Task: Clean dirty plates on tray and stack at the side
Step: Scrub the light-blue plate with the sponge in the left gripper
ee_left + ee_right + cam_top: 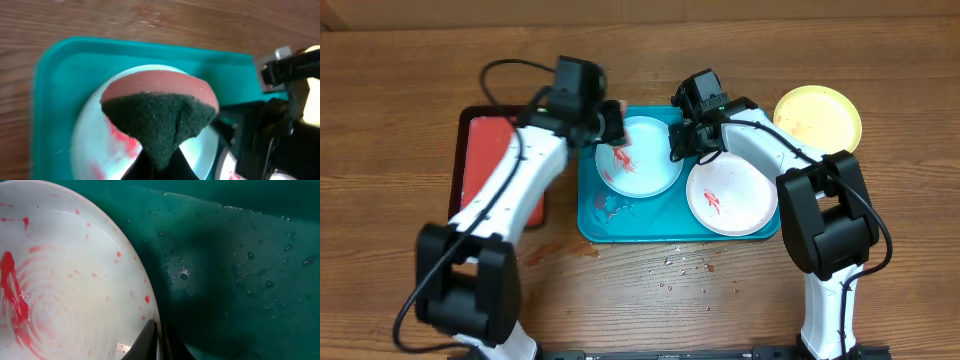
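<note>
The teal tray (620, 228) holds a light blue plate (645, 170) and a white plate (735, 185), both smeared red. The yellow-green plate (820, 115) lies on the table to the tray's right. My left gripper (612, 128) is shut on a pink and dark green sponge (160, 115), held over the light blue plate (95, 145). My right gripper (678, 152) is shut on that plate's right rim. In the right wrist view the jaws (159, 335) pinch the rim of the smeared plate (65, 280) above the wet tray (240, 280).
A smaller red tray (485, 150) with a dark rim lies left of the teal tray, under my left arm. Red drips and droplets (685, 265) dot the wooden table in front of the teal tray.
</note>
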You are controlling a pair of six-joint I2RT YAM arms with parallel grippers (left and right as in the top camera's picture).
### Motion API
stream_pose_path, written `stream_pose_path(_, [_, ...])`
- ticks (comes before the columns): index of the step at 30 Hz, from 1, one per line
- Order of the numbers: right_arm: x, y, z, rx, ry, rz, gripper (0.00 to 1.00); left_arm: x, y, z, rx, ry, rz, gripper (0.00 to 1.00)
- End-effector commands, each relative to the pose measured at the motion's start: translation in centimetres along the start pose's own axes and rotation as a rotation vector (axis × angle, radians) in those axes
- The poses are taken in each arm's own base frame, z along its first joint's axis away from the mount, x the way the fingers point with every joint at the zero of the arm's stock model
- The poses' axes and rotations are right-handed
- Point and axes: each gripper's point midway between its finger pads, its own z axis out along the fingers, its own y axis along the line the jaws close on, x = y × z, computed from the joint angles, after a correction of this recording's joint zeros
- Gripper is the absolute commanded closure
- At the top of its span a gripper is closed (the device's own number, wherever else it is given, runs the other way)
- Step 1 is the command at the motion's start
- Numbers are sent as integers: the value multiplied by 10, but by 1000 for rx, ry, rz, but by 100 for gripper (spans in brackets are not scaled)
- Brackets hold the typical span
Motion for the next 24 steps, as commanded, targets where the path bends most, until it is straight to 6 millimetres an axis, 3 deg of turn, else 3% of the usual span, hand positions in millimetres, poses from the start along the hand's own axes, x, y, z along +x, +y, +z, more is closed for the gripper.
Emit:
stream_pose_path(1, [12,-1,9,0,37,-2,95,17,1,37,-39,35,-29,96])
stream_pose_path(6, [12,-1,9,0,37,-1,95,38,10,74,-68,93,-109,96])
stream_pose_path(15, [11,-1,9,0,33,-2,95,62,39,103,-162,159,-127,96])
stream_pose_path(18, [12,-1,9,1,36,-1,95,62,66,99,-297,137,-109,96])
stream_pose_path(24, [14,-2,9,7,44,0,95,42,116,65,-585,75,-92,96])
